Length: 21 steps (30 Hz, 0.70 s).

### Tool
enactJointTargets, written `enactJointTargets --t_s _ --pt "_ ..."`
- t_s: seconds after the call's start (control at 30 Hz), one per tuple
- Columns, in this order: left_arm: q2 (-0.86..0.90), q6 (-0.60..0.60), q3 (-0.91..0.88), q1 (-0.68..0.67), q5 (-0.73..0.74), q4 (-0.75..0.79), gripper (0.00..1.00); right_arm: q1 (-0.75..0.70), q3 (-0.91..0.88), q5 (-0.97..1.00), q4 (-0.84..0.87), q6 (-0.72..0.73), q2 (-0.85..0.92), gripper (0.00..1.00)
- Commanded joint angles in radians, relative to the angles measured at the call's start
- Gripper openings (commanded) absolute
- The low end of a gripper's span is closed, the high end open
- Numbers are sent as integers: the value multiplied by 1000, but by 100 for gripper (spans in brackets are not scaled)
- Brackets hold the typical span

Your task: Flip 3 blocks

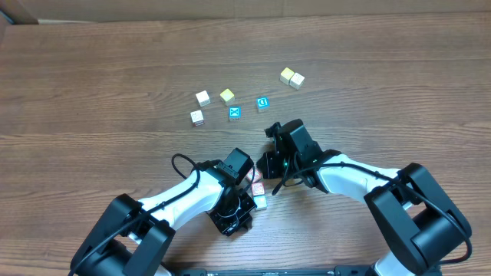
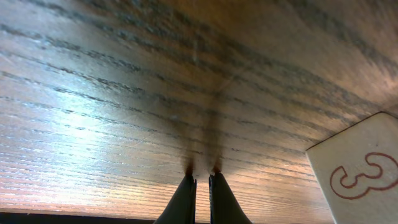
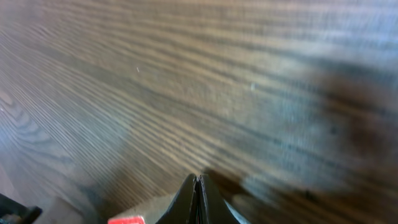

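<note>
Three blocks lie between my arms near the table's front. Two are red-printed blocks (image 1: 258, 186), the other a block with a greenish face (image 1: 261, 202) just below them. My left gripper (image 1: 244, 178) is shut on nothing, its tips (image 2: 203, 175) down at the wood. A cream block with a red "3" (image 2: 360, 168) sits just to its right, apart from the fingers. My right gripper (image 1: 270, 181) is shut and empty (image 3: 196, 177), low over the table. A red block edge (image 3: 126, 219) shows at the lower left of the right wrist view.
Further back lie other small cubes: a white cube (image 1: 202, 97), a pale cube with a reddish tint (image 1: 197, 117), a yellow cube (image 1: 227, 95), a blue X cube (image 1: 234, 113), a blue D cube (image 1: 262, 103) and a cream pair (image 1: 291, 77).
</note>
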Motion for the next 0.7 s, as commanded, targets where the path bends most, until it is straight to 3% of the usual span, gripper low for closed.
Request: enactJointTargets --t_s 0.0,0.67 --pt "39 -2 -31 12 -95 4 4 -14 27 15 36 5 6 4" --pt "39 -3 -31 12 -95 5 4 -16 28 -162 122 -128 6 4"
